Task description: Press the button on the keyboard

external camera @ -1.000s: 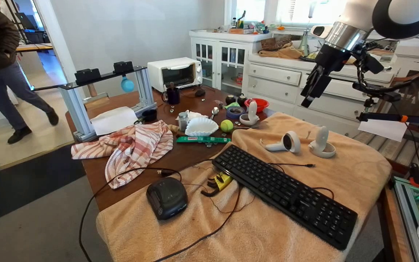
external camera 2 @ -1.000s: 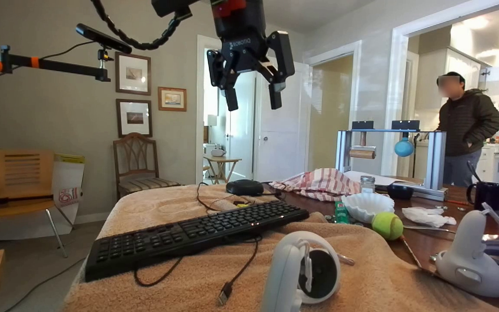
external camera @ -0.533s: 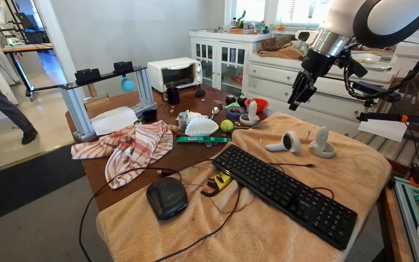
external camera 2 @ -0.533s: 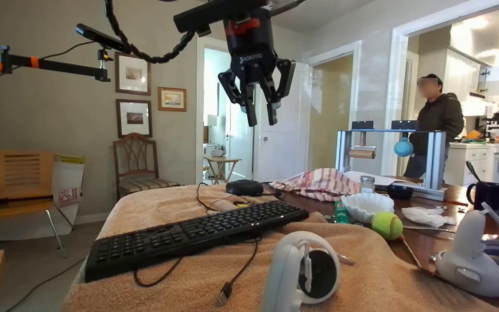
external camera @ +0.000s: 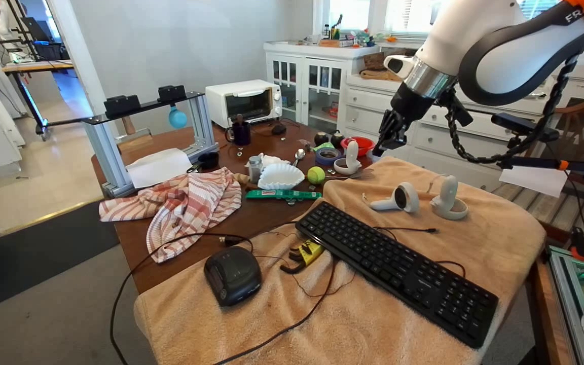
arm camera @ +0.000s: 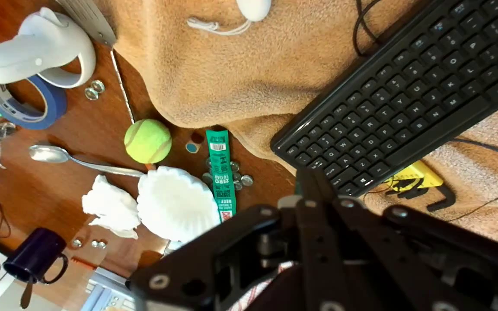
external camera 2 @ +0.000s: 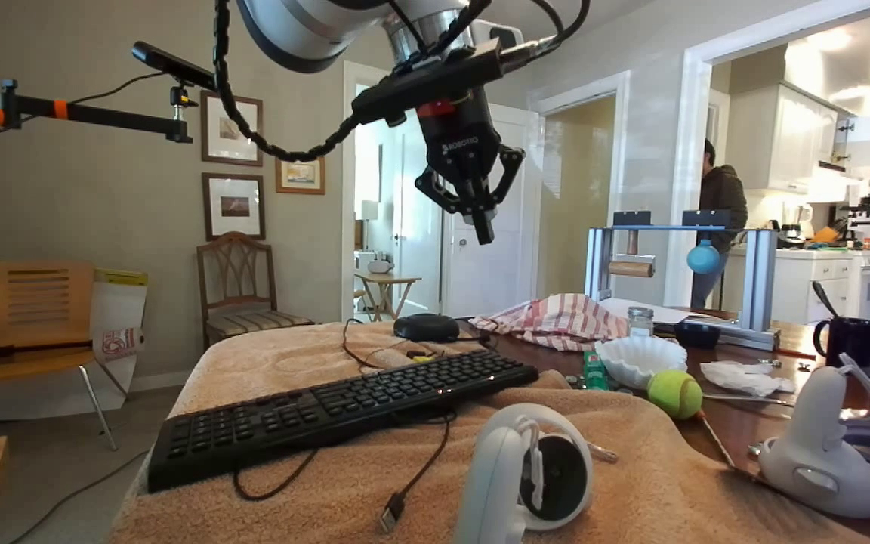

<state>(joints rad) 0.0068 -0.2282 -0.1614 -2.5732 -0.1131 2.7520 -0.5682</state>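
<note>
The keyboard [external camera: 398,268], on the tan towel [external camera: 363,329] with its number-pad end near an edge of the table [external camera: 266,214], looks light and stiff but liable to slide, so the claw [external camera 2: 485,230], tips together and holding nothing, should push a key [arm camera: 400,120] down at its middle.

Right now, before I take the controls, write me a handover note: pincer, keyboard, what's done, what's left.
Pincer: shut, nothing seen in its grip, hanging in the air above table height.
Keyboard: lying keys up on the tan towel, apart from the pincer.
Done: no key press shows in these views.
Left: probably bring the shut pincer down onto a key and press. Which key isn't stated, so confirm that first.
</note>
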